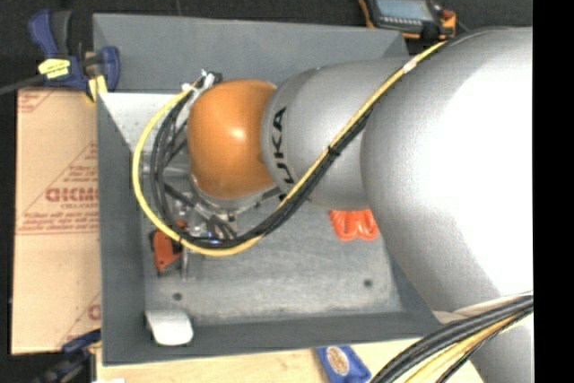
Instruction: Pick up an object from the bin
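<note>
Grey metal bin [269, 282], seen from above. At its near left corner lies a small white rounded block [169, 328], well apart from the arm. Farther in, on the left of the floor, a small red-brown piece [163, 251] lies just beside the gripper [182, 231], which is lowered close to the floor there; whether the claw is released or clenched cannot be told, and no grasp is visible. To the right lies an orange plastic piece [353, 224], partly under the arm. Above the gripper sit the orange domed wrist cover [226, 139] and a looping yellow cable [143, 148].
</note>
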### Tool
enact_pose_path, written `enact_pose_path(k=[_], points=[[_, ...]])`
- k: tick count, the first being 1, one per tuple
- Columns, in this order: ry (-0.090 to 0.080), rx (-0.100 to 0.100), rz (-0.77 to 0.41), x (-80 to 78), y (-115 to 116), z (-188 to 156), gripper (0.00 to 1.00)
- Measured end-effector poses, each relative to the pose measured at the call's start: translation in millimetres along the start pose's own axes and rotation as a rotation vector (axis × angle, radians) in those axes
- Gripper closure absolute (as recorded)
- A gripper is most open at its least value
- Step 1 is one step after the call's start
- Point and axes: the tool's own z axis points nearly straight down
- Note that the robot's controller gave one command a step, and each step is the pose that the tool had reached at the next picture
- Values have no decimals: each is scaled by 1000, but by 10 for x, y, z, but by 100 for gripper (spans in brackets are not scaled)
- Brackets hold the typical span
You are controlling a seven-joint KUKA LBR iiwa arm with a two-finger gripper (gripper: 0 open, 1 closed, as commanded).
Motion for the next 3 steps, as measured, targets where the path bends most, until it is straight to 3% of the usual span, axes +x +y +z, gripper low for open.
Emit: enact_pose_path(k=[1, 2, 3], points=[[-3, 0, -21, -102, -163, 0, 100], [0, 1, -23, -15, 6, -37, 100], [8, 3, -43, 208, 143, -580, 100]])
